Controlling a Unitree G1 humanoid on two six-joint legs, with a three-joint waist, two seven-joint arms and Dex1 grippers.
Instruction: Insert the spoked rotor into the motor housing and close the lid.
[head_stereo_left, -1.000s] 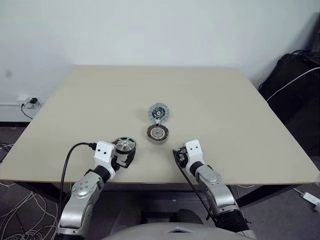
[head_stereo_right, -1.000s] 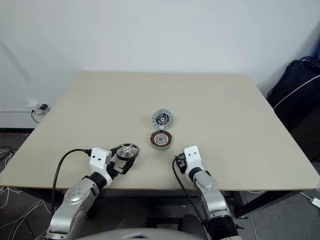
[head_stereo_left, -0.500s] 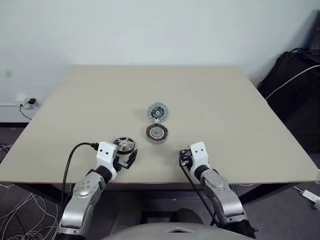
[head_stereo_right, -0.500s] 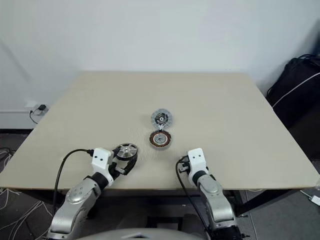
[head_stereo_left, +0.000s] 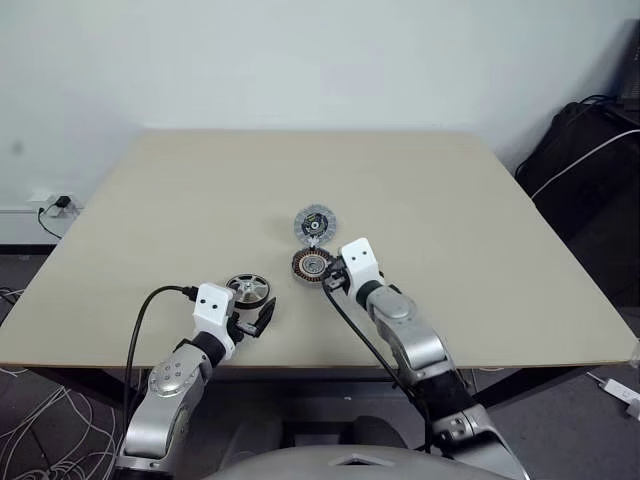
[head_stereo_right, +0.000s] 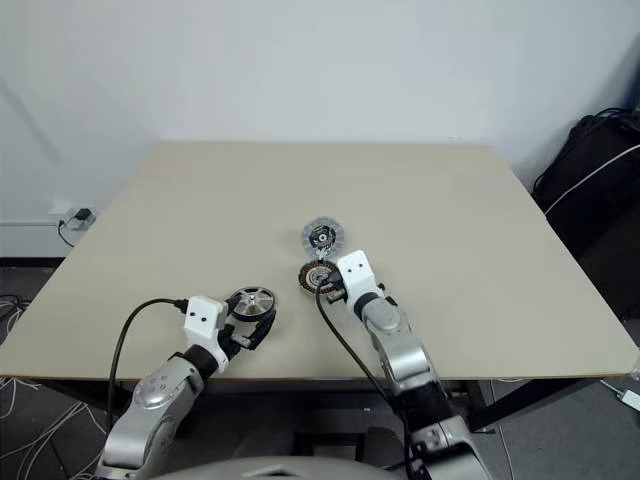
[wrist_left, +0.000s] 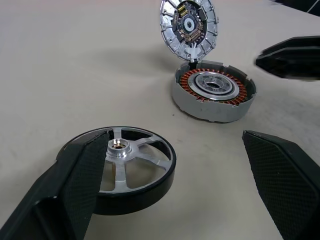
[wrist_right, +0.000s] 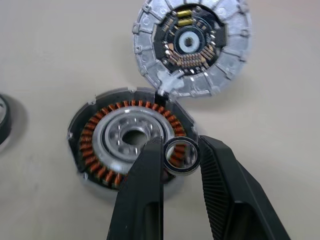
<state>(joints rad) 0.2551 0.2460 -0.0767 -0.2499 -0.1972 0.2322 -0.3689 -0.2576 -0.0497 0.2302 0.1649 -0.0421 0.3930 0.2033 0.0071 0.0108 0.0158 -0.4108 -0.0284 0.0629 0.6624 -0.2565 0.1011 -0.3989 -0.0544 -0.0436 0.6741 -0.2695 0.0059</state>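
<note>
Nearest, left gripper (wrist_left: 170, 190) spread wide around the spoked rotor (wrist_left: 122, 167), which lies flat on the table (head_stereo_left: 450, 200) near its front edge; one finger hard against the rim, the other well apart, nothing clamped yet. Risk here, by judgement: closing off-centre could shove the rotor sideways or tip it on edge instead of seizing it. Further in, right gripper (wrist_right: 180, 165) pinched on a small metal ring (wrist_right: 181, 156), held just above the near rim of the motor housing (wrist_right: 127, 140), over the copper windings rather than the silver centre. Likely trouble: letting go there would drop the ring onto the windings or wedge it askew, blocking the rotor's seat; pressing down off-axis could scrape the copper or push the housing along the table. Beyond, lid (wrist_right: 192, 47) standing open, dark circuit face showing, joined to the housing's far rim by a small hinge tab; could be knocked shut early by a careless reach, or strain the tab.
</note>
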